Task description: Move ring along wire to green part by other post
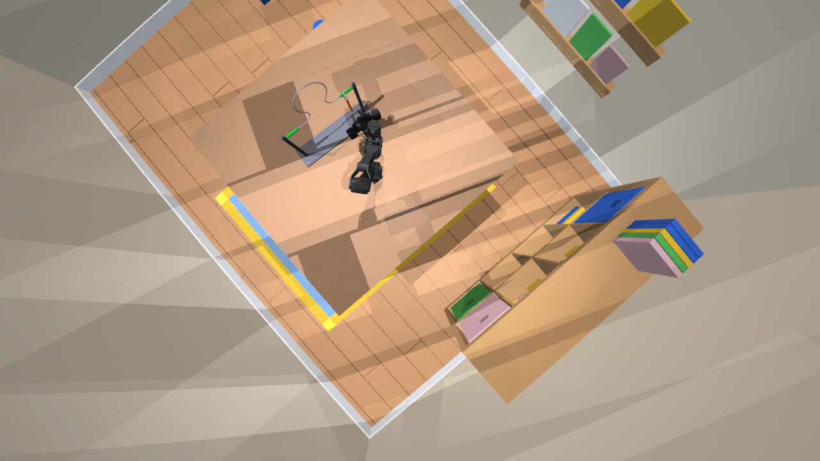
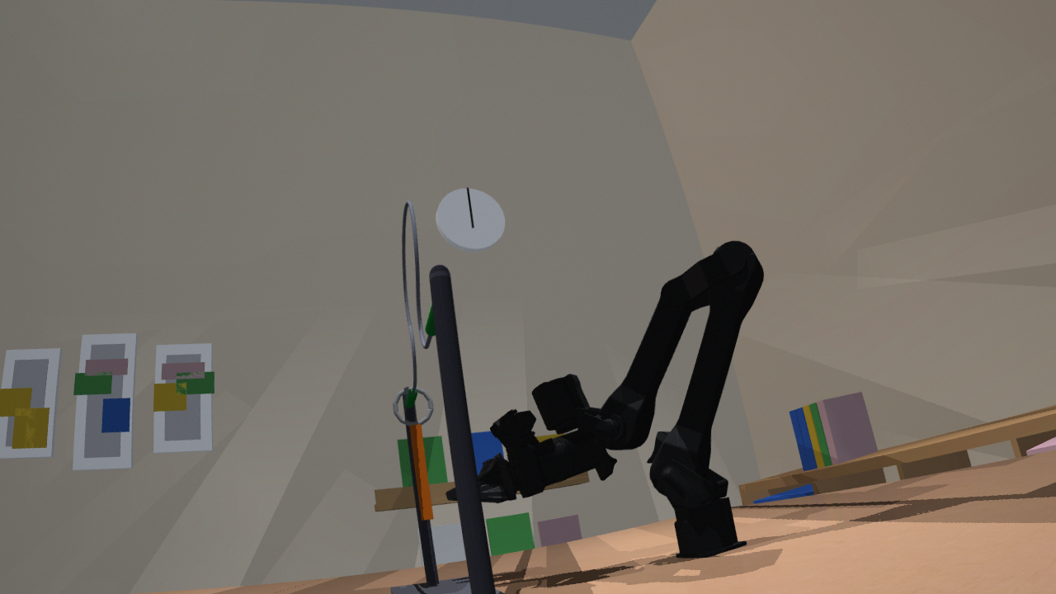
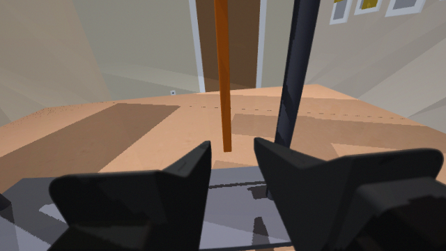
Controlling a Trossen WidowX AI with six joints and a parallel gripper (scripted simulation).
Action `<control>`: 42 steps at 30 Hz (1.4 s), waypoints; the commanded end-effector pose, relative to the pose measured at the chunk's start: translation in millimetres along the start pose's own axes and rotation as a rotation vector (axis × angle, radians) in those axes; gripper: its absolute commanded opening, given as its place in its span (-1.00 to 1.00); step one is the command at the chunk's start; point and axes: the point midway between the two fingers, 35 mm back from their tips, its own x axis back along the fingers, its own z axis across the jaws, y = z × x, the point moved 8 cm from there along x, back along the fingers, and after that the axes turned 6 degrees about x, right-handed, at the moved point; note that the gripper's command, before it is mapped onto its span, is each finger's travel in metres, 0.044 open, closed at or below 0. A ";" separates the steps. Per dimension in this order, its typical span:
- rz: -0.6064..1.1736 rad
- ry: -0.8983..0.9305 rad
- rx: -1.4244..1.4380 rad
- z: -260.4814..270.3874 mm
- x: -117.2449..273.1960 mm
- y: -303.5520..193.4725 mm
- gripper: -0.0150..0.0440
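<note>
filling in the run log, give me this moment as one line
phase: approach | gripper: part open, nothing held | orange handle: ahead, ungrasped | ring: on green part by one post

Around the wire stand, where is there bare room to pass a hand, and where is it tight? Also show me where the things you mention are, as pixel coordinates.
Room shows between the two posts (image 1: pixel 295 146) (image 1: pixel 359 98), beneath the wire's grey loop (image 1: pixel 294 102) (image 2: pixel 404 258). It is crowded at the far-side post in the top view, where the ring (image 2: pixel 393 407), orange handle (image 1: pixel 348 103) (image 2: pixel 422 473) (image 3: pixel 224 77) and open gripper (image 3: pixel 232 144) cluster.
</note>
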 end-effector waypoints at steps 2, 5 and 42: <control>-0.003 -0.002 0.000 -1.6 -7.0 2.3 0.05; -0.003 -0.002 0.000 -1.9 -11.3 2.6 0.05; -0.012 -0.003 -0.003 3.1 -61.8 0.3 0.05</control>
